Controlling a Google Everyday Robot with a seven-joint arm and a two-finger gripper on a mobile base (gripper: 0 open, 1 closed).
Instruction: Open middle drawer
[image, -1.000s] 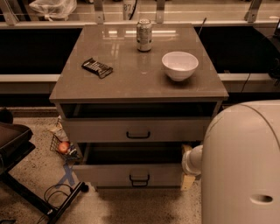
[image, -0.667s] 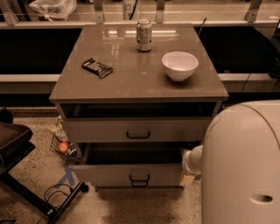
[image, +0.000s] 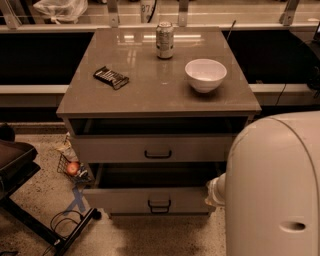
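The middle drawer (image: 125, 199) is the lower of the two grey-beige fronts I can see. It has a small dark bar handle (image: 158, 204) at its centre. It stands pulled out toward me, with its dark inside showing above the front. The lowest drawer is hidden beneath it. My gripper is partly in view. My white arm housing (image: 272, 185) fills the lower right, with the gripper (image: 216, 190) beside the middle drawer's right end.
The top drawer (image: 115, 148) also stands slightly out under the tabletop (image: 150, 95). A can (image: 164, 40), a white bowl (image: 205, 75) and a dark packet (image: 111, 77) sit on top. On the floor at left are a dark stand (image: 15, 160), a wire basket (image: 73, 168) and cables (image: 65, 220).
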